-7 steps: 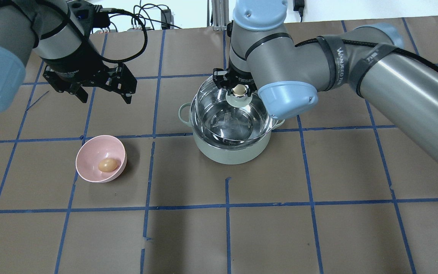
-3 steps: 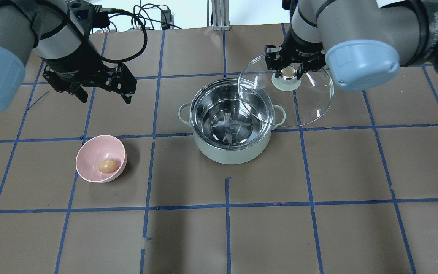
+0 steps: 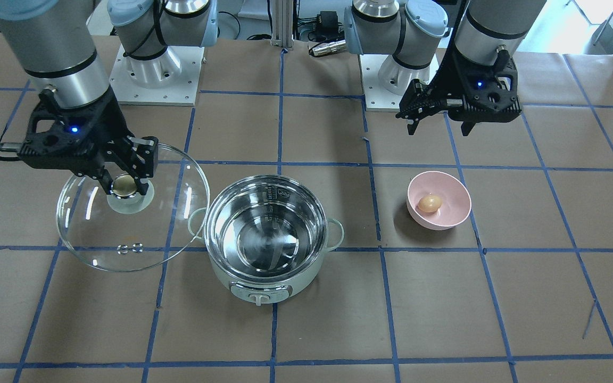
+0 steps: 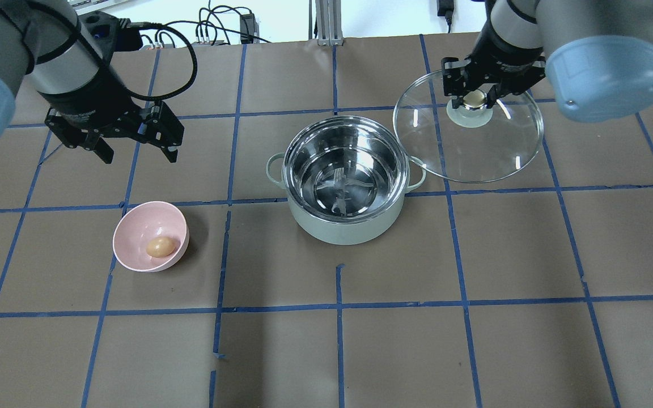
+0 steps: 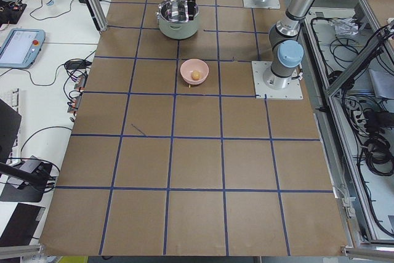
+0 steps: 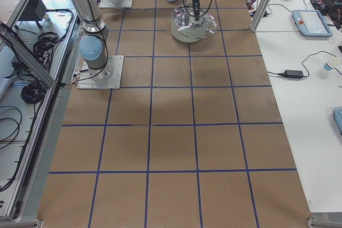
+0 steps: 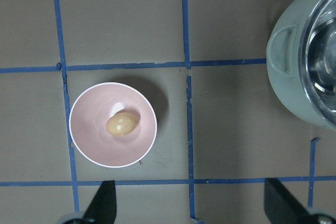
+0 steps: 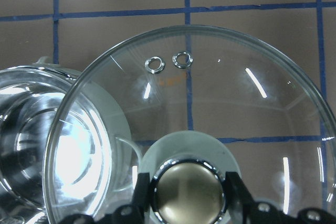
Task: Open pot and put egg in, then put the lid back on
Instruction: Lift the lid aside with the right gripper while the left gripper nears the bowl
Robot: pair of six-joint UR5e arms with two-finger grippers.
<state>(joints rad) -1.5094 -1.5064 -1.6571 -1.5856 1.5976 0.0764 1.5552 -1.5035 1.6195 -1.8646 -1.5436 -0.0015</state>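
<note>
The mint-green pot (image 4: 344, 224) stands open at the table's middle, its steel inside empty; it also shows in the front view (image 3: 264, 276). My right gripper (image 4: 474, 100) is shut on the golden knob of the glass lid (image 4: 474, 153) and holds it in the air to the pot's right, also seen in the front view (image 3: 141, 234) and the right wrist view (image 8: 220, 98). The brown egg (image 4: 160, 246) lies in a pink bowl (image 4: 134, 235). My left gripper (image 4: 136, 148) is open and empty, above and behind the bowl. The left wrist view shows the egg (image 7: 122, 125) below.
The table is brown paper with a blue tape grid. Cables and an aluminium post (image 4: 326, 20) sit at the far edge. The arm bases (image 3: 152, 69) stand on the robot's side of the table.
My right gripper has lifted the lid off the pot and carried it to the right. My left gripper has shifted a little to the left and stays open.
</note>
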